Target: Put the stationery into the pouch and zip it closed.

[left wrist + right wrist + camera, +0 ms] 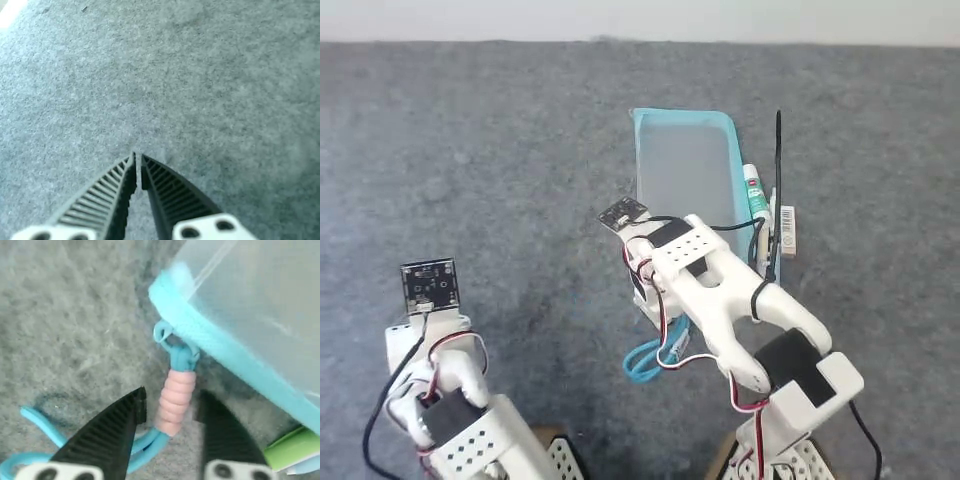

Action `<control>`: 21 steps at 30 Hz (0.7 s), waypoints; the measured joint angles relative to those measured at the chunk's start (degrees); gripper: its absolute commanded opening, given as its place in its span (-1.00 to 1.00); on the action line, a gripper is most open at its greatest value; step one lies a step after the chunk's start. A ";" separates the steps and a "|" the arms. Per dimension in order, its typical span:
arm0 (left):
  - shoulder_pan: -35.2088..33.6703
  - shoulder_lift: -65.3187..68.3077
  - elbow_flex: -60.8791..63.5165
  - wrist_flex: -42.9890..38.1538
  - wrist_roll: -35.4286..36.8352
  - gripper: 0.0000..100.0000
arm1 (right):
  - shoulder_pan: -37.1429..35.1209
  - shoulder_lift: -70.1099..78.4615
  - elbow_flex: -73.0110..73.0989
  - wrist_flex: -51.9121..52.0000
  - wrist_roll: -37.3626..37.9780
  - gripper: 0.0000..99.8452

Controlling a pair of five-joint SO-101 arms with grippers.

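Note:
The pouch (685, 170) is translucent with a teal zip edge (210, 340) and lies flat on the grey carpet. Its pink ribbed zipper pull (175, 399) hangs from a teal slider, with a teal cord (35, 440) trailing off it. My right gripper (171, 395) is open, one finger on each side of the pink pull, not closed on it. Beside the pouch's right edge lie a green-and-white stick (755, 195), a white pen (778, 170) and a small eraser (787, 232). My left gripper (138, 159) is shut on nothing, low over bare carpet.
The right arm (720, 290) covers the pouch's near end in the high view. The teal cord loop (645, 360) lies on the carpet beneath that arm. The left arm (450, 390) sits folded at the near left. Grey carpet (480, 150) spreads around them.

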 measured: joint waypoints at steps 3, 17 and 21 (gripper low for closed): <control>1.67 0.00 0.00 0.00 0.00 -0.97 | 0.09 0.00 -1.58 0.00 0.00 -0.95; 3.52 0.00 -0.26 0.00 0.00 -0.91 | 3.34 -1.93 -8.79 9.14 1.93 -0.99; 9.41 0.00 -2.99 2.20 0.00 -0.61 | 7.03 -9.32 -11.78 15.03 5.89 -0.99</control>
